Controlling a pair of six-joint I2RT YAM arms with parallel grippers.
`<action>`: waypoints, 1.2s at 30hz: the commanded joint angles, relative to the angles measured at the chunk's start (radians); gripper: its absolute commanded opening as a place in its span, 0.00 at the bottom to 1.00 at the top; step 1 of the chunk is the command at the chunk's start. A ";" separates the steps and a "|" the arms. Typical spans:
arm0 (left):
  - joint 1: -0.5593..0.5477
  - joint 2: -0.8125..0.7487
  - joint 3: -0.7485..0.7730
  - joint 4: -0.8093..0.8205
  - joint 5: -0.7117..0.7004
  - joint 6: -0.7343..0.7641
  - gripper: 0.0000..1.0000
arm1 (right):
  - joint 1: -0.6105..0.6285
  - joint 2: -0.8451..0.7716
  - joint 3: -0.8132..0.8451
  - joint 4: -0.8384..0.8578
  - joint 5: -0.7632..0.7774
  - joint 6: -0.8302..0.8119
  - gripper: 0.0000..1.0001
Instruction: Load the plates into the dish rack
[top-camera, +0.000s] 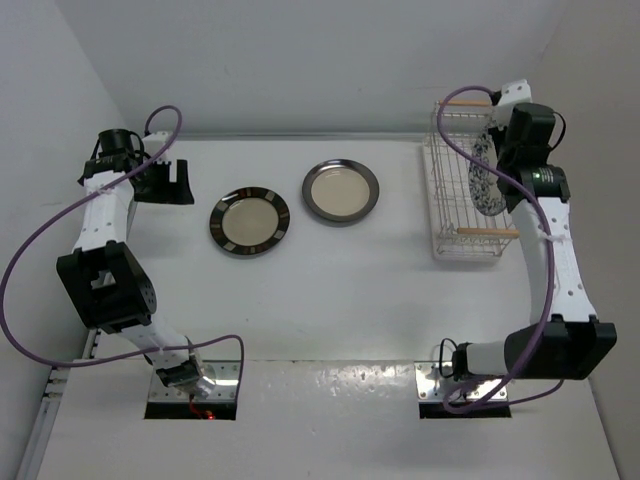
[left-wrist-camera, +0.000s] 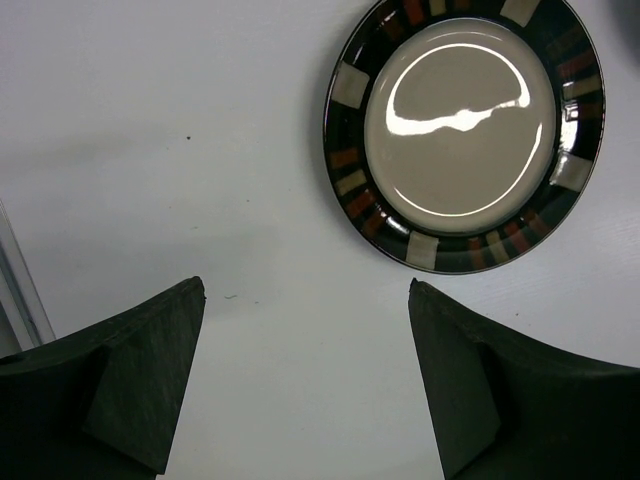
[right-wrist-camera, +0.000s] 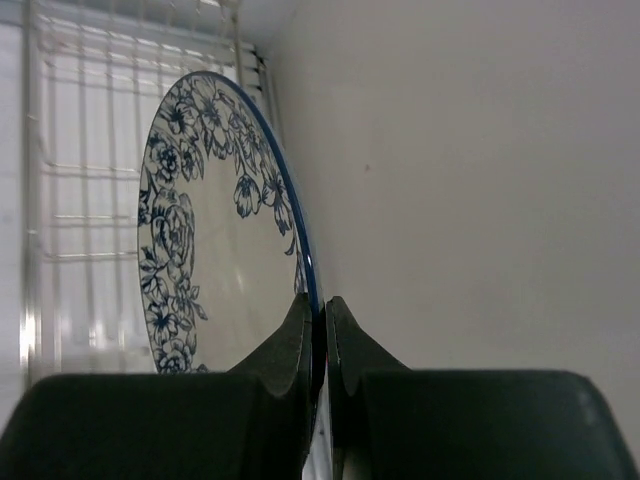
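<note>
While right gripper (right-wrist-camera: 320, 302) pinches floral plate (right-wrist-camera: 200, 230) rim, upright above dish rack (top-camera: 452, 245) | left gripper (left-wrist-camera: 306, 285) wide, empty, near striped plate (left-wrist-camera: 460, 130)

You have a plain white table (top-camera: 350, 300) spread beneath both tools, matte and evenly lit, with only soft, faint shadows. Beyond the left gripper (top-camera: 160, 182) and the right gripper (top-camera: 497, 165), a white back wall (top-camera: 300, 60) meets the tabletop. The left wall (top-camera: 40, 80) and right wall (top-camera: 600, 70) close in outboard of each. Behind them, at the near edge, a glossier white strip (top-camera: 330, 400) catches glare.
</note>
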 joint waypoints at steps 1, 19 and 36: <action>-0.008 -0.009 0.005 0.029 0.023 0.000 0.86 | -0.002 0.020 -0.007 0.277 0.106 -0.143 0.00; -0.008 -0.027 -0.024 0.029 0.042 0.009 0.86 | -0.033 0.076 -0.238 0.529 0.135 -0.281 0.00; -0.008 -0.027 -0.024 0.029 0.023 0.009 0.86 | -0.065 0.077 -0.359 0.498 0.121 -0.203 0.00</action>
